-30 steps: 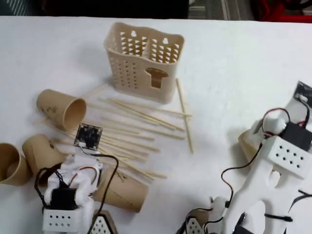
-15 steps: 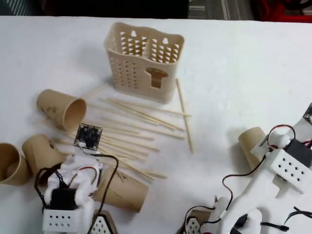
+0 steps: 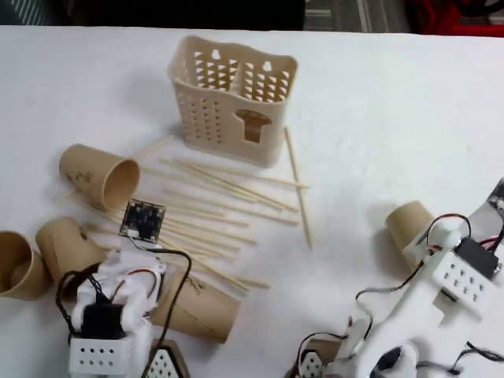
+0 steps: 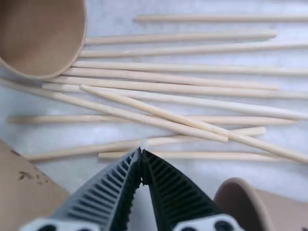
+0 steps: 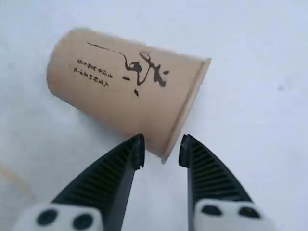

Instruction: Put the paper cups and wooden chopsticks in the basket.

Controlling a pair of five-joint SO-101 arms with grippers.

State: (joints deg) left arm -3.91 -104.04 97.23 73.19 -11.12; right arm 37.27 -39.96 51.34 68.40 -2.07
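Just off right jaws' open tips: rim of paper cup (image 5: 125, 91); left jaws closed over chopsticks (image 4: 183, 89).

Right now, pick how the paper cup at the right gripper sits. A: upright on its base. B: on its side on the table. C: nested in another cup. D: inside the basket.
B: the paper cup lies on its side on the table, its rim end toward the open right gripper.
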